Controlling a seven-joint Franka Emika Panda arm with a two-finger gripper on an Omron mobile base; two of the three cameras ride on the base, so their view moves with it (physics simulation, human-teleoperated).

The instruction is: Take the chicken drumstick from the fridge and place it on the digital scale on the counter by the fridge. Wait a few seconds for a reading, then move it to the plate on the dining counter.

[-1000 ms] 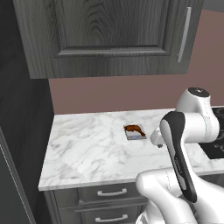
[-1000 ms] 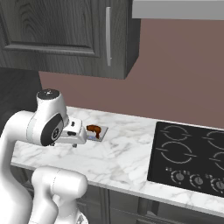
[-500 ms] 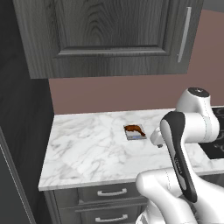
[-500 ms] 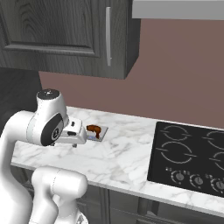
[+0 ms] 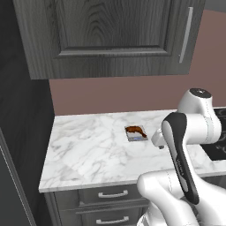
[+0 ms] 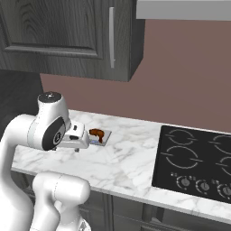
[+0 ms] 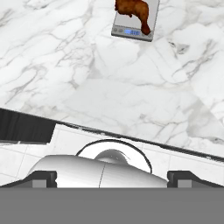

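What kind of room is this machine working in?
A kitchen, rendered rather than real. There is a marble counter over drawers, dark wood cabinets on the wall, a black stovetop, and a chicken drumstick lying on a small digital scale.

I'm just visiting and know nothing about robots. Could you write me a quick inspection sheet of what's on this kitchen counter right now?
Surface: white marble counter over drawers.
Job's things: chicken drumstick lies on the small grey scale; the scale's display is lit in the hand view.
Clutter: nothing seen.
Grippers: gripper open, holding nothing, drawn back from the scale.
Cables: nothing seen.
Surroundings: dark wood cabinets above, black stovetop on the counter's right, brownish-pink wall.
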